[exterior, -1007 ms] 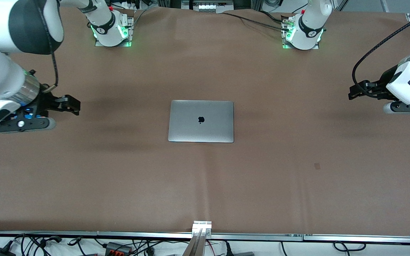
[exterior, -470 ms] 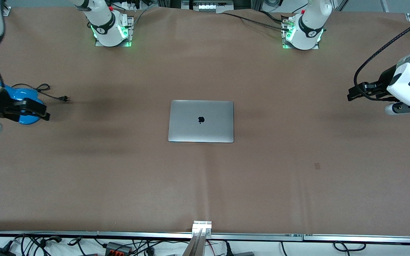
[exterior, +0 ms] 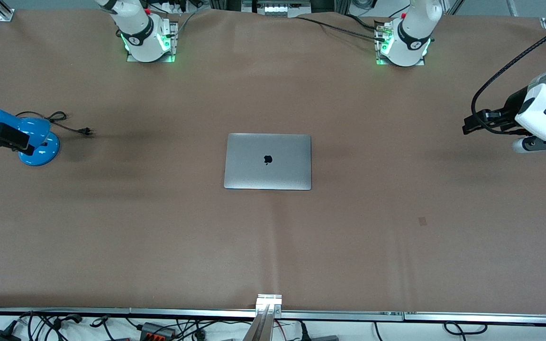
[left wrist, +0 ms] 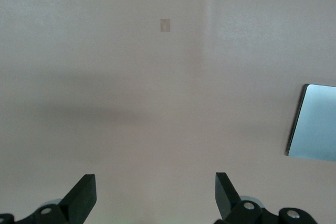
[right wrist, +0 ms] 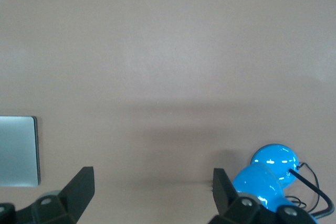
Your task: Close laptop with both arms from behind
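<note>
The silver-grey laptop (exterior: 268, 161) lies shut and flat in the middle of the table, its lid with the black apple logo facing up. A corner of it shows in the left wrist view (left wrist: 315, 129) and an edge in the right wrist view (right wrist: 18, 150). My left gripper (exterior: 473, 124) is open and empty, up over bare table at the left arm's end, well apart from the laptop. It shows in its own view (left wrist: 156, 192) with jaws wide apart. My right gripper (exterior: 22, 142) is open and empty at the right arm's end, over the blue lamp; its own view (right wrist: 152, 190) shows the jaws wide.
A small blue desk lamp (exterior: 40, 147) with a black cord and plug (exterior: 86, 131) stands at the right arm's end of the table; it also shows in the right wrist view (right wrist: 273, 162). A small tape patch (exterior: 423, 220) lies on the brown table cover. The arm bases (exterior: 147, 40) stand along the robots' edge.
The right arm has drawn back toward its end of the table, uncovering the blue lamp. The left gripper has barely moved. The laptop has stayed shut and still.
</note>
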You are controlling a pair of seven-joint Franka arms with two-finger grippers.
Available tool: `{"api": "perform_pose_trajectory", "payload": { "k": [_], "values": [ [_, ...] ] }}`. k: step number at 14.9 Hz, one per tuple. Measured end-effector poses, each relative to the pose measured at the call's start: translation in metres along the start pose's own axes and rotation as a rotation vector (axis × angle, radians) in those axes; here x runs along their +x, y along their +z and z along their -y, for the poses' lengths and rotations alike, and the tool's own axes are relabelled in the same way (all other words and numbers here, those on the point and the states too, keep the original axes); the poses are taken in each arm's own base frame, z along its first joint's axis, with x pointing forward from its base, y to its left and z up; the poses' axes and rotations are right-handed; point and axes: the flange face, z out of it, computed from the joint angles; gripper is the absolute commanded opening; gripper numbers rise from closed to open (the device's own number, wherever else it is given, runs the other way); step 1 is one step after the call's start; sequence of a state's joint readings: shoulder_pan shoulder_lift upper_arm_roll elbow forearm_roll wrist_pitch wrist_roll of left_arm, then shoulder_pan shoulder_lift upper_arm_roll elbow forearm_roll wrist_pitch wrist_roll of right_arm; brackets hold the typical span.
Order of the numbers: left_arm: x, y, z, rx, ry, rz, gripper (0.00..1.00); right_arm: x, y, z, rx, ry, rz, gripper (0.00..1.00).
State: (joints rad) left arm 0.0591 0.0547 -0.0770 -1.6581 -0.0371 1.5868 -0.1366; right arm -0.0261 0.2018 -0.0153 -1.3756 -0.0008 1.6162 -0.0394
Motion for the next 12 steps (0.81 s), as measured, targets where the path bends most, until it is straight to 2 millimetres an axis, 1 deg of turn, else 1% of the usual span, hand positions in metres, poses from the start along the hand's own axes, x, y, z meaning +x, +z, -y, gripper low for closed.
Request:
{"api": "perform_pose_trajectory", "payload": {
  "k": [2, 5, 7, 9, 12],
  "values": [
    [0.000, 0.000, 0.000, 0.000, 0.000, 0.000, 1.00, -0.018, 0.006, 0.001, -0.002, -0.001, -0.015, 1.00],
    [0.000, 0.000, 0.000, 0.000, 0.000, 0.000, 1.00, -0.061, 0.011, 0.002, 0.000, -0.001, 0.029, 1.00],
    [0.000, 0.000, 0.000, 0.000, 0.000, 0.000, 1.00, -0.081, 0.011, 0.002, 0.002, -0.002, 0.068, 1.00],
    [0.000, 0.000, 0.000, 0.000, 0.000, 0.000, 1.00, -0.087, 0.010, 0.002, 0.001, -0.001, 0.069, 1.00],
    [0.000, 0.000, 0.000, 0.000, 0.000, 0.000, 1.00, -0.081, 0.007, 0.002, -0.001, -0.001, 0.018, 1.00]
  ]
}}
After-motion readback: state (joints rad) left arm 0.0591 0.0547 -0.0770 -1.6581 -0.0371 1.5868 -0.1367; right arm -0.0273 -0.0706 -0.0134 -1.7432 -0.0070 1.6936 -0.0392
